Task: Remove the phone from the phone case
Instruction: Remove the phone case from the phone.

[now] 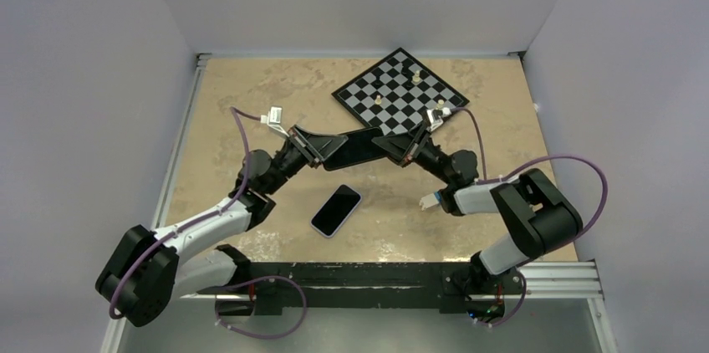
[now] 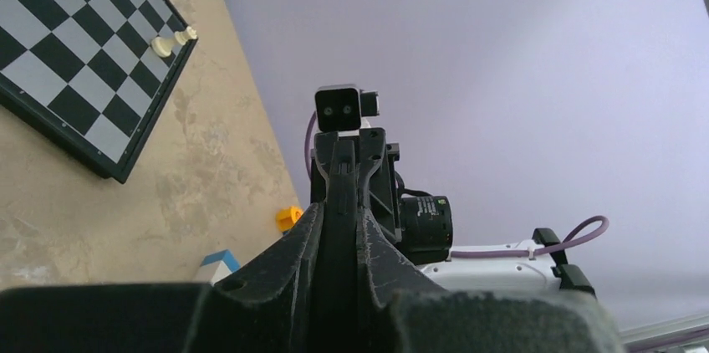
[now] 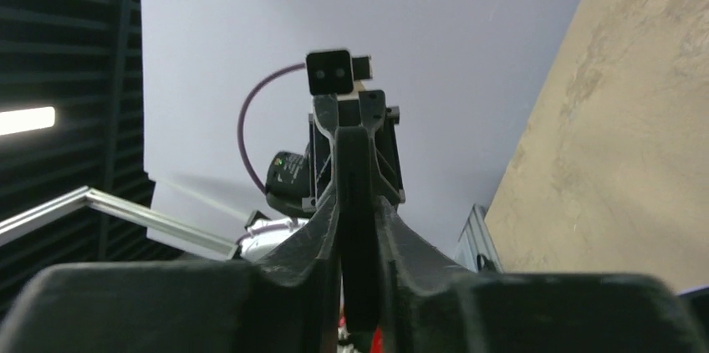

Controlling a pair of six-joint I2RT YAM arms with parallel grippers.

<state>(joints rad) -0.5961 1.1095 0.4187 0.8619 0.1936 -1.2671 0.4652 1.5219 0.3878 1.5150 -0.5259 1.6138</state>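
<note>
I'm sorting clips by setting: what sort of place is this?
Probably a robot lab test cell: plain white walls box in a tan table, two arms are bolted to a rail at its near edge, and a chessboard lies on it.

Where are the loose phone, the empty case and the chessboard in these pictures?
Black glossy smartphone (image 1: 336, 210): top view, middle of its screen.
Black flat phone case (image 1: 356, 150): top view, middle of its exposed face.
Black-and-grey chequered chessboard (image 1: 400, 89): top view, a bare central square.

Dark phone (image 1: 336, 210) flat and bare; black case (image 1: 358, 148) aloft beyond.
</note>
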